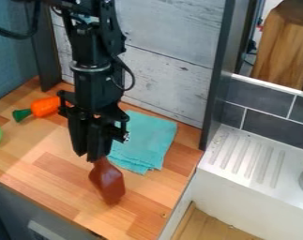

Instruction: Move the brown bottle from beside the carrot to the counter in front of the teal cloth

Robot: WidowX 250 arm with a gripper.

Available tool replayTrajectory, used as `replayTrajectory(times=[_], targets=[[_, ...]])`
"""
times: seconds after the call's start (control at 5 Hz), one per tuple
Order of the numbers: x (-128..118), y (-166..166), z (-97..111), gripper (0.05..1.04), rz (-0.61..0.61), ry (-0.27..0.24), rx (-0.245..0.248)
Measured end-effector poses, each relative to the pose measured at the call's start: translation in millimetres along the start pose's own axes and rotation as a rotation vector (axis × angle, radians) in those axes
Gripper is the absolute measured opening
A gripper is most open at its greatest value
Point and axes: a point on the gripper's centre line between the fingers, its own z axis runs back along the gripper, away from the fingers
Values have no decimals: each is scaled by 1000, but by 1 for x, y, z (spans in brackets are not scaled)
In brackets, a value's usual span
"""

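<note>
Light-brown wood-block counter (59, 166) viewed from above at slant, from fairly close; camera directed toward whitewashed plank wall (172, 51); white ribbed ledge (241, 159) included at view's right; exact height hard to judge.

We see a toy kitchen: wooden tabletop (53, 161), white sink (241, 192) (ridged drainboard included), dark tiled wall (260, 101).

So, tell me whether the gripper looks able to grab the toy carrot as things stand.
Probably not: the gripper seems to be holding the brown object. Otherwise, the carrot lies on the wooden counter with nothing on top.
</note>
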Motion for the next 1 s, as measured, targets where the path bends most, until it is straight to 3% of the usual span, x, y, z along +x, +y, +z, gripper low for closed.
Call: replayTrajectory(times=[0.2, 0.4, 0.6, 0.8, 1.0], targets=[[5, 1, -10, 327, 80, 21, -2], [11, 1, -18, 327, 109, 50, 53], [9, 2, -19, 371, 128, 81, 66], [2, -2, -10, 675, 141, 91, 45], [1, 0, 26, 956, 149, -13, -11]])
